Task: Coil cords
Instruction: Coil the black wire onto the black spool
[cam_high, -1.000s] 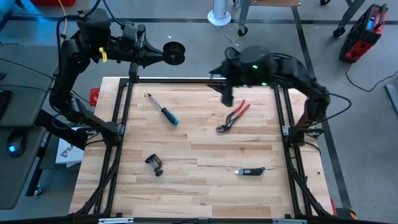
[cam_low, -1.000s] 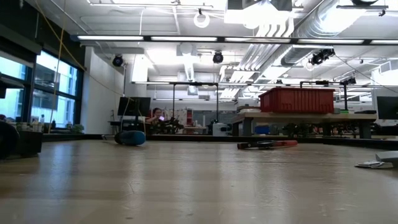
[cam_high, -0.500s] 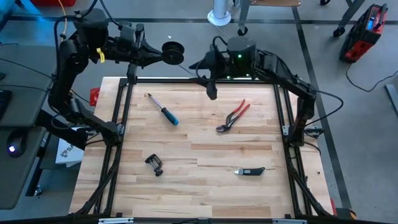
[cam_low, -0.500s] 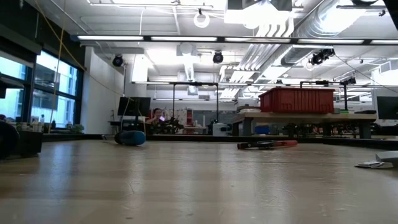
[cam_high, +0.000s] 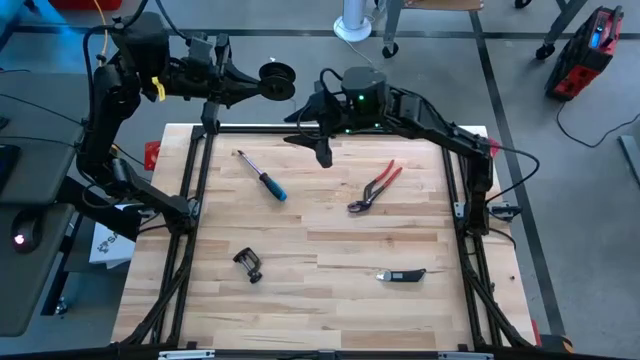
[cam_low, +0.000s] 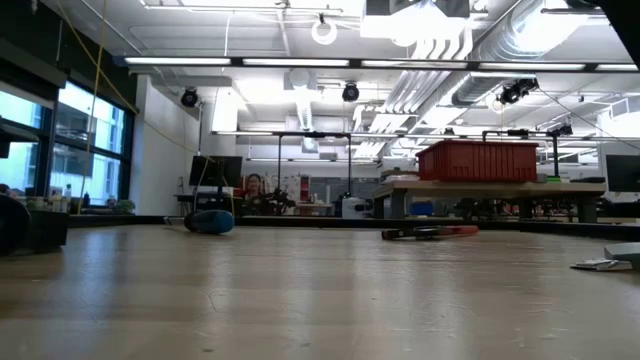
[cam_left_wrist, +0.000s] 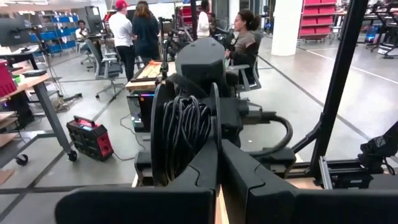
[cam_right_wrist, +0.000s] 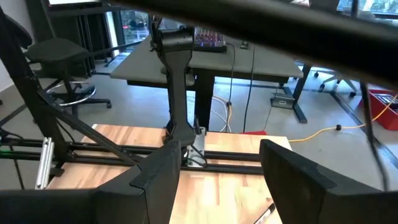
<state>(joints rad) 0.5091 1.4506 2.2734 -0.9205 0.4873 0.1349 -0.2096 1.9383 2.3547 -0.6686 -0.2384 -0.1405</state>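
The reel (cam_high: 277, 81) sits clamped between the left gripper (cam_high: 258, 88) fingers; the right gripper (cam_high: 308, 142) gapes wide nearby; thin cord end indistinct

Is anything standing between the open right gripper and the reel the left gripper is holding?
Nothing visible does. The left gripper is shut on the reel beyond the table's far edge, and the right gripper, open, hangs nearby with only clear air between them.
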